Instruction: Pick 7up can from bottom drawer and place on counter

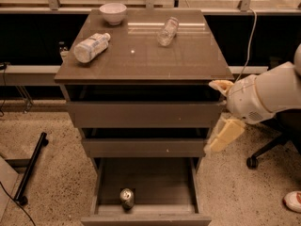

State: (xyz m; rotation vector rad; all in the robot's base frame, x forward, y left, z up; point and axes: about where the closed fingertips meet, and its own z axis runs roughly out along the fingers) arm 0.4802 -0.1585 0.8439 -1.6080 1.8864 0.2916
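The 7up can (126,197) stands upright on the grey floor of the bottom drawer (146,182), near its front wall and left of the middle. The drawer is pulled out. The two drawers above it are pushed in further. The counter (188,55) is the glossy brown top of the cabinet. My gripper (222,110) is at the cabinet's right side, level with the upper two drawers, well above and to the right of the can. Its cream fingers (226,134) are spread apart and hold nothing.
On the counter a clear plastic bottle (91,47) lies at the left, a second bottle (168,31) lies at the back middle, and a white bowl (113,12) sits at the back left. An office chair base (263,154) is at the right, and a black stand (29,169) is on the floor at the left.
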